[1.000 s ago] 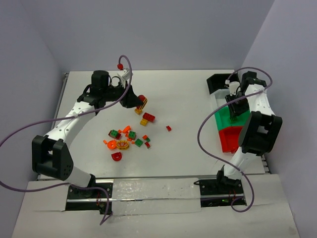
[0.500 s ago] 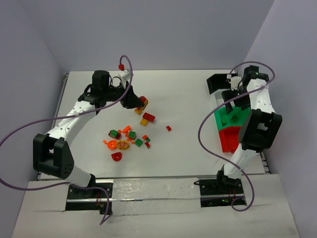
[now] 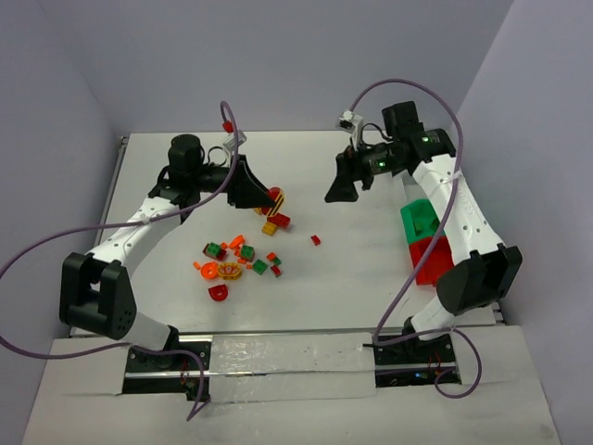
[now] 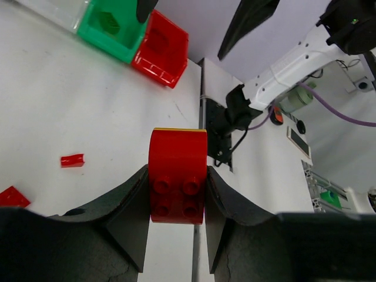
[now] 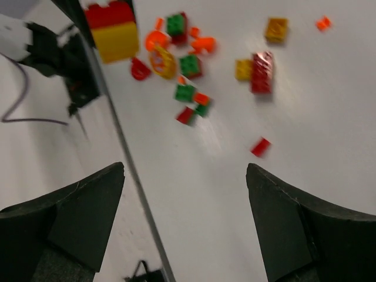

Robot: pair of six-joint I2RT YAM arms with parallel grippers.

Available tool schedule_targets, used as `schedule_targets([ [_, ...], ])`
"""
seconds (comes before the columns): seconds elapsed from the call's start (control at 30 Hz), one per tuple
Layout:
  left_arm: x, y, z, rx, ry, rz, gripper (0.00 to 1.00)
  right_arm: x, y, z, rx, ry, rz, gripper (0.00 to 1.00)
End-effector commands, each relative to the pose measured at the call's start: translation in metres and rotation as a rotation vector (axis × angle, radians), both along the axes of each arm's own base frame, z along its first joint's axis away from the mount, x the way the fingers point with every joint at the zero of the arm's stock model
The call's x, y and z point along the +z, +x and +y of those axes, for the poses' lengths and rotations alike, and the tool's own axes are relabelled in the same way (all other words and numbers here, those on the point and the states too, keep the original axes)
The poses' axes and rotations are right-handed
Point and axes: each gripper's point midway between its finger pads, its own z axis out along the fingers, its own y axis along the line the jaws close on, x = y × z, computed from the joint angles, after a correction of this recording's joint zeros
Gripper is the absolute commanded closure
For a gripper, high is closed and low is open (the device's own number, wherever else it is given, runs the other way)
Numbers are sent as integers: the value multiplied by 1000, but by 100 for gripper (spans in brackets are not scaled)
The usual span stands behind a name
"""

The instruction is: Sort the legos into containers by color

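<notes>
left jaws clenched on a red brick, right jaws spread wide and empty

we hold the red brick (image 4: 177,176), yellow along one edge, by its flat sides above the surface (image 3: 352,269). it looks light, stiff and slick, so a square pinch on the flats should stop it twisting. the loose legos (image 3: 241,255) lie clustered left of centre, with a stray red bit (image 3: 315,240) apart, and the round ones may roll. the containers (image 3: 422,243) sit at the right edge. since a second ago the right arm has swung from over the green bin (image 3: 419,221) towards the middle and its jaws have opened, while the left grip is unchanged.
</notes>
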Motion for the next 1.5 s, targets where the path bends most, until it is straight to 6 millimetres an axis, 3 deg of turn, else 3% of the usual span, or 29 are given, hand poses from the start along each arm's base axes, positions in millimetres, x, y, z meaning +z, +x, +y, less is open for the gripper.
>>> schedule_targets([
  [0.0,29,-27,-2,-89,-54,-87,100,31,-7,39,74,189,22,9],
  [0.17,25,-32,-7,-92,-34,-101,100,35,-22,69,152,215,57,9],
  [0.37,23,-34,-11,-95,-29,-101,100,39,-29,87,195,231,66,9],
  [0.57,24,-35,-12,-96,-29,-106,100,29,-34,97,220,199,62,15],
  [0.7,24,-34,-13,-95,-28,-104,100,22,-38,98,232,183,71,25],
  [1.0,23,-31,-14,-80,-24,-101,100,15,-46,97,255,164,53,71],
  [1.1,24,-30,-14,-74,-23,-101,91,13,-48,95,260,154,52,86],
  [1.17,24,-29,-14,-69,-14,-92,74,10,-48,93,261,141,44,97],
  [1.3,25,-28,-13,-66,-4,-95,60,6,-50,90,258,120,38,100],
  [1.47,29,-30,-13,-74,-11,-97,59,3,-51,88,262,108,39,100],
])
